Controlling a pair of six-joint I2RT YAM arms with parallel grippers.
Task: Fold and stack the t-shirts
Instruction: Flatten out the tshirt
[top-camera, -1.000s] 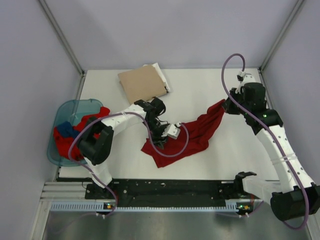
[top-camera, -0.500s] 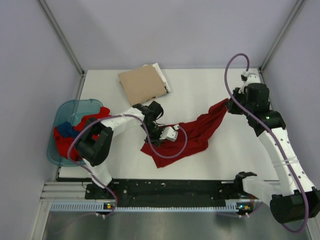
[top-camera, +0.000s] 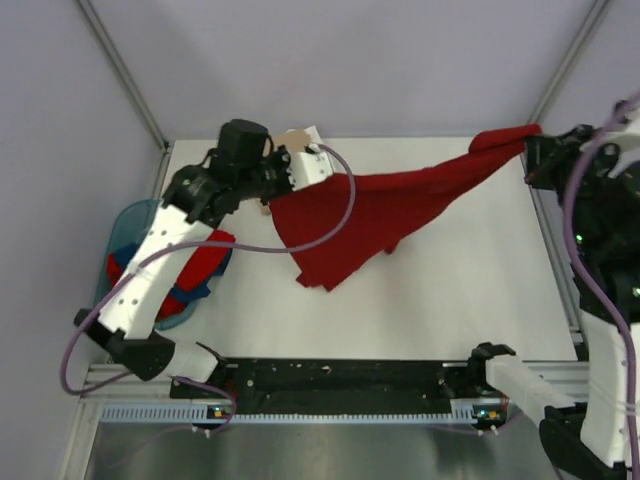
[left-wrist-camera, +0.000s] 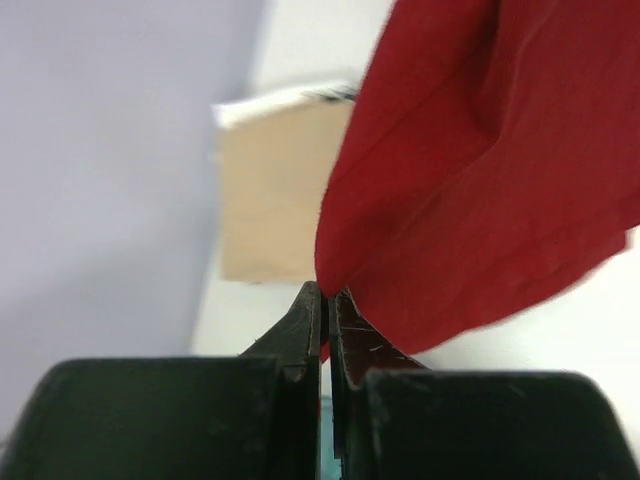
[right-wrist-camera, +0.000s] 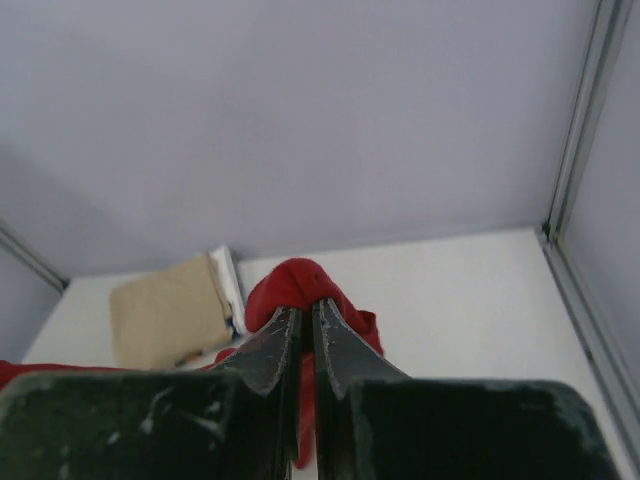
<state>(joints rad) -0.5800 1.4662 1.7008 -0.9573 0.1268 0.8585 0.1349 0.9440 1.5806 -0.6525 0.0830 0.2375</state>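
Over the far half of the bench (top-camera: 470, 300) I have both arms up and spread wide. The left arm (top-camera: 160, 270) slants from its base toward the far left corner, with the wrist turned inward. The right arm (top-camera: 605, 300) stands tall along the right edge, wrist near the far right corner.

The left claw (top-camera: 280, 190) is pressed together on an edge of the dark red t-shirt (top-camera: 390, 215). The left wrist view shows the claw (left-wrist-camera: 326, 295) with no gap at the tips and the cloth (left-wrist-camera: 480, 170) fanning out from the pinch. The right claw (top-camera: 530, 150) is also clamped on the shirt. In the right wrist view its tips (right-wrist-camera: 308, 310) nip a bunched red fold (right-wrist-camera: 295, 280).

The shirt hangs stretched between the two claws, above the bench. Its lower corner droops toward the middle, and I can't tell whether it touches.

The top view shows the teal tub (top-camera: 125, 215) at the left edge with red (top-camera: 200, 270) and blue (top-camera: 178, 298) shirts in it; the left wrist view shows only a bit of the tub. The folded tan shirt (left-wrist-camera: 270, 200) lying on a white shirt (left-wrist-camera: 290, 95) is clear in both wrist views. From the top the left arm mostly covers them.
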